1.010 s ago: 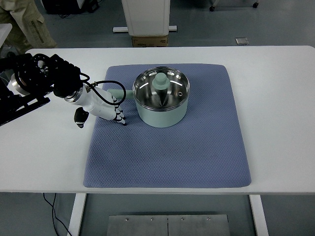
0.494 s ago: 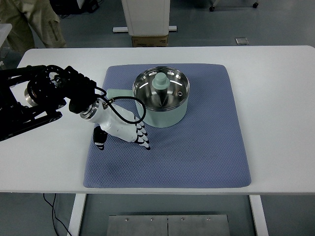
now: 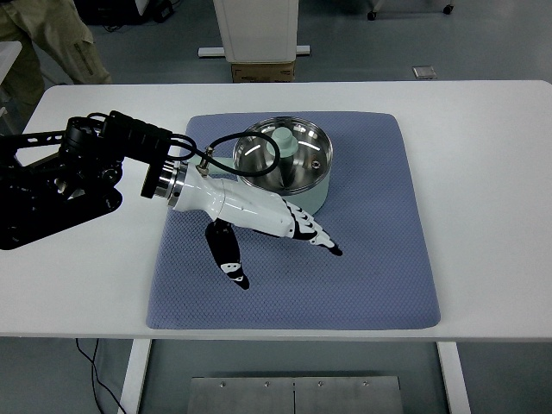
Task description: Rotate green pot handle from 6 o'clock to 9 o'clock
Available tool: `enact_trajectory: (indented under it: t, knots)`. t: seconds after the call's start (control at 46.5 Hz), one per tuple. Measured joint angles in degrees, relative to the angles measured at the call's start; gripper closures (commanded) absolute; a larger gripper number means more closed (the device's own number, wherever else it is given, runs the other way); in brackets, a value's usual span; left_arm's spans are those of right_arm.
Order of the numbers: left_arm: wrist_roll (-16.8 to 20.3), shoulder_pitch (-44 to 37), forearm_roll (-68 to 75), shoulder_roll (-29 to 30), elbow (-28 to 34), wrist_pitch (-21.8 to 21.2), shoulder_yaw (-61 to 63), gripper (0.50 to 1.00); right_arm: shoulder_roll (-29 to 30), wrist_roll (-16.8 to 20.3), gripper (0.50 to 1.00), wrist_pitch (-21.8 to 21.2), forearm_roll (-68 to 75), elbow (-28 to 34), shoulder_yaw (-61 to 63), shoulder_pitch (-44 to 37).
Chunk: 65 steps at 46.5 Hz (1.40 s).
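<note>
The pale green pot [image 3: 316,201] with a shiny steel inside stands on the far middle of the blue-grey mat [image 3: 371,276]. A green knob [image 3: 283,141] sits on top of its glass lid. My left hand [image 3: 285,250] reaches in from the left and lies just in front of the pot, over the mat. Its fingers [image 3: 312,231] are spread, pointing right, and the thumb [image 3: 226,254] points toward the near edge. It holds nothing. The wrist [image 3: 194,191] covers the spot left of the pot, so the handle is partly hidden. No right arm shows.
The mat lies on a white table [image 3: 483,172]. My black left arm [image 3: 60,177] covers the table's left part. A person's legs [image 3: 52,34] stand beyond the far left corner. A white stand [image 3: 255,30] with a cardboard box [image 3: 262,72] is behind the table.
My left hand swung from the pot's left side, by the handle at 9 o'clock, rightward and nearer, to the front of the pot. Its fingers spread out. The pot stayed put.
</note>
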State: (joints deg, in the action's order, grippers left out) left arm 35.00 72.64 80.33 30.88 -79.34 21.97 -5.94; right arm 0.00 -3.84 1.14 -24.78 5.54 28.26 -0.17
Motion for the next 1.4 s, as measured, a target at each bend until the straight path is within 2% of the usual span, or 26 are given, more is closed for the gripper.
enact_trajectory:
  t: [0.301, 0.43, 0.645, 0.838, 1.032, 1.397]
  knots:
    - [-0.46, -2.03, -26.36, -0.03, 7.37, -4.02, -3.26, 0.500, 0.00, 0.00, 0.500, 0.00, 0.00, 0.00, -0.01, -0.02]
    - [-0.48, -2.51, -36.95, -0.11, 12.32, -6.27, -3.28, 0.500, 0.00, -0.04, 0.500, 0.02, 0.00, 0.00, -0.02, -0.03]
    - [-0.47, -2.89, -52.62, -0.63, 20.59, -7.22, -3.15, 0.500, 0.00, -0.03, 0.500, 0.02, 0.00, 0.00, 0.00, -0.01]
    - [-0.50, -4.42, -61.43, -0.88, 24.86, -7.67, -3.10, 0.500, 0.00, -0.02, 0.500, 0.01, 0.00, 0.00, -0.02, -0.04]
    - [-0.81, -7.05, -69.08, -0.91, 26.83, -10.23, -3.16, 0.500, 0.00, -0.02, 0.500, 0.01, 0.00, 0.00, -0.03, -0.02]
    - [-0.91, -10.78, -81.16, -1.15, 31.32, -11.90, -3.21, 0.500, 0.00, 0.00, 0.500, -0.01, 0.00, 0.00, -0.03, -0.01]
